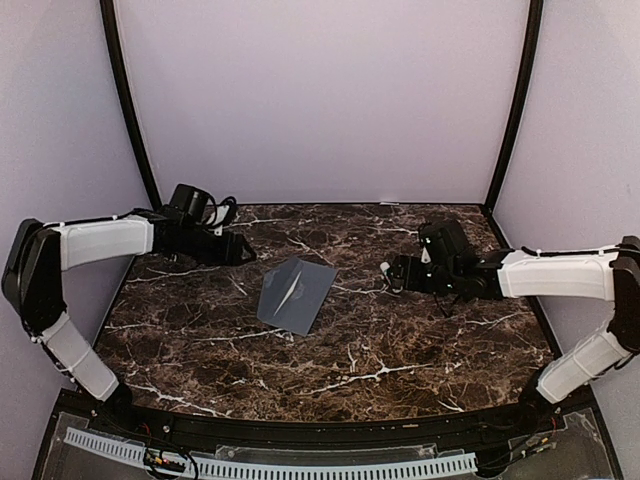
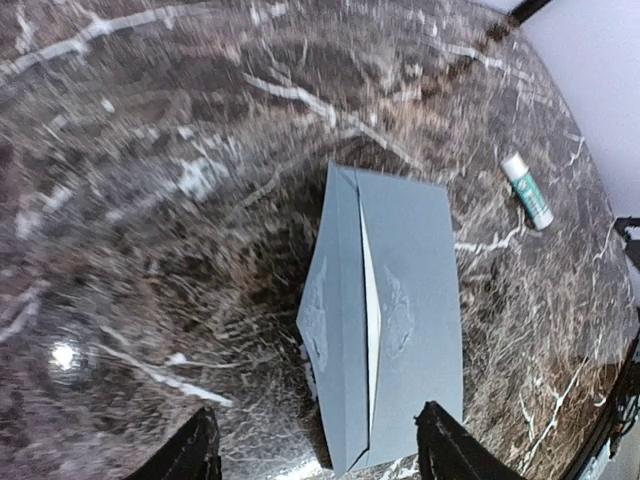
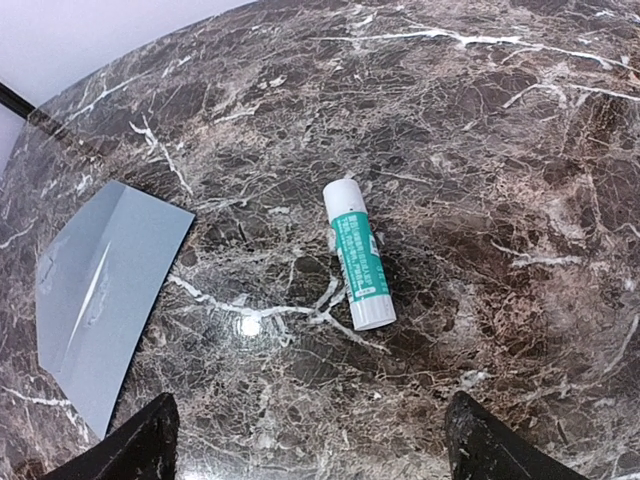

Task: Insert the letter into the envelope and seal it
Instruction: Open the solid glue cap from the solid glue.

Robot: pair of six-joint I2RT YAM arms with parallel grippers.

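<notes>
The grey envelope (image 1: 295, 293) lies flat in the middle of the marble table, its pointed flap open to the left of the body. It also shows in the left wrist view (image 2: 400, 300) and the right wrist view (image 3: 95, 290). A thin pale strip (image 2: 371, 300) shows in the slit beside the flap; the rest of the letter is hidden. My left gripper (image 1: 247, 251) hovers to the envelope's left, open and empty (image 2: 320, 462). My right gripper (image 1: 390, 272) is to the right of the envelope, open and empty (image 3: 315, 450).
A white and green glue stick (image 3: 358, 255) lies on the table just ahead of the right gripper, also seen in the left wrist view (image 2: 527, 190). Lilac walls and two black posts (image 1: 128, 100) close in the back and sides.
</notes>
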